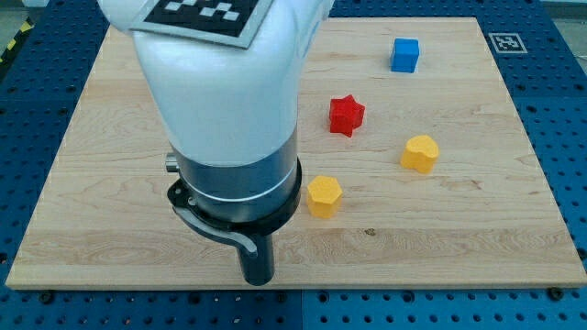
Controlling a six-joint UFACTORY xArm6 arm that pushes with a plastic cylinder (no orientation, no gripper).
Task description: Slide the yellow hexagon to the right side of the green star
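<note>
Two yellow blocks lie on the wooden board [477, 238]. One yellow hexagon-like block [324, 195] sits near the middle, just right of the arm. The other yellow block [420, 153] lies further right and slightly higher; its exact shape is hard to tell. No green star shows; the white and black arm body [225, 119] hides much of the board's left middle. My tip [257, 280] is near the board's bottom edge, below and to the left of the nearer yellow block, apart from it.
A red star [347, 115] lies above the nearer yellow block. A blue cube [404, 55] sits near the view's top right. The board's bottom edge [413, 286] runs just below my tip, with a blue perforated table around it.
</note>
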